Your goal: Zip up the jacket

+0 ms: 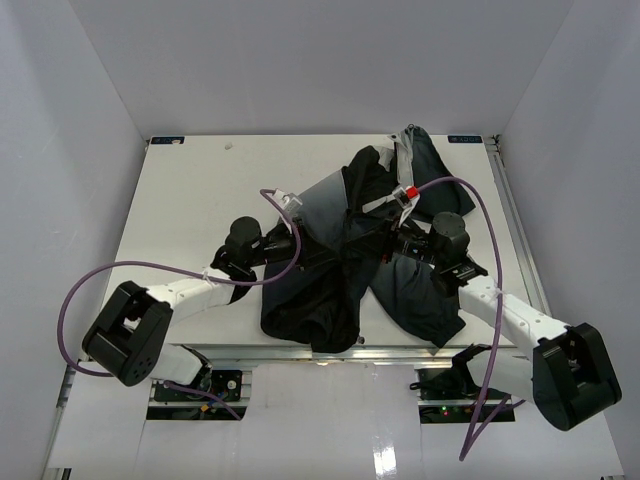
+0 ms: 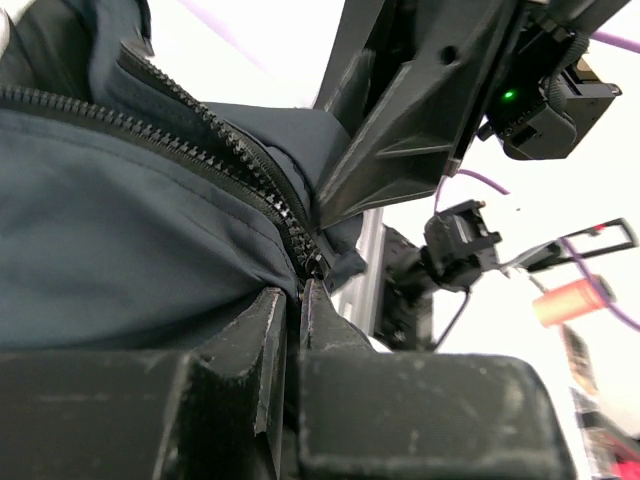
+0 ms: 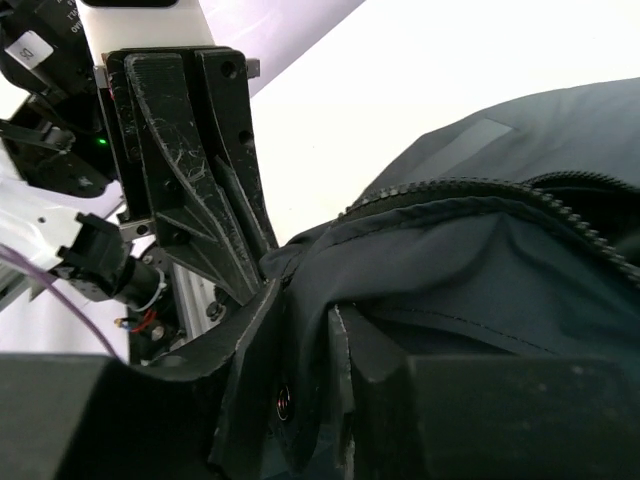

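Charcoal fabric: the jacket [image 1: 340, 290] lies crumpled in the middle of the bench [image 1: 180, 200]. At the jacket's left edge, the left end effector [image 2: 300, 295] is pinching right at the zipper teeth [image 2: 150, 135]. On the jacket's right side, the right end effector [image 3: 305, 330] is clamped on a fold of cloth, fingers nearly together.

White matte table [image 1: 180, 200], small dark smudge [image 1: 230, 146] near its far-left corner. Plain white enclosure on three sides: left wall [image 1: 60, 150], back wall [image 1: 320, 60], right wall [image 1: 590, 150]. Metal rail [image 1: 515, 230] along the table's right edge. Glossy white front panel [image 1: 330, 425] below the near edge, showing glare. Light even and diffuse.
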You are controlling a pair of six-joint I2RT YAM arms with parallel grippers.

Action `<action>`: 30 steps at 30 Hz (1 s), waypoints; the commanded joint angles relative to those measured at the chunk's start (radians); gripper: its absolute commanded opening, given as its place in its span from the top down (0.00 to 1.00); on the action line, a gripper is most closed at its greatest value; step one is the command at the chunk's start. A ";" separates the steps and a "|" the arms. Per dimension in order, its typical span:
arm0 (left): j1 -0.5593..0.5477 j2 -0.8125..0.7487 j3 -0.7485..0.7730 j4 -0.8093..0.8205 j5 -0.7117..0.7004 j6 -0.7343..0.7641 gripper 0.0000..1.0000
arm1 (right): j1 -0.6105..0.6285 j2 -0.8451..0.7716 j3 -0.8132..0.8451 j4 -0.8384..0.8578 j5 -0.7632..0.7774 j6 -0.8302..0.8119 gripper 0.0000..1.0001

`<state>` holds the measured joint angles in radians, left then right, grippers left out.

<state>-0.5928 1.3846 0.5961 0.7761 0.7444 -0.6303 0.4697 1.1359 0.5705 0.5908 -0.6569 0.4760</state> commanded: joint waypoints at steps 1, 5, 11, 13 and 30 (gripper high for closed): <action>0.002 0.010 0.042 -0.107 0.087 -0.079 1.00 | -0.007 -0.058 -0.003 -0.065 0.113 -0.056 0.64; 0.009 0.016 0.074 -0.173 0.104 -0.094 1.00 | -0.007 -0.113 0.004 -0.208 0.214 -0.109 0.51; 0.029 0.009 0.085 -0.251 0.117 -0.102 1.00 | -0.008 -0.231 0.023 -0.371 0.350 -0.202 0.38; 0.038 0.005 0.082 -0.249 0.125 -0.113 1.00 | -0.006 -0.266 0.049 -0.420 0.368 -0.255 0.37; 0.049 0.009 0.085 -0.290 0.152 -0.131 1.00 | 0.231 -0.438 -0.112 -0.241 0.189 -0.918 0.29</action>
<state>-0.5488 1.4059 0.6559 0.4953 0.8799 -0.7650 0.6434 0.7129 0.5324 0.2462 -0.4482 -0.2720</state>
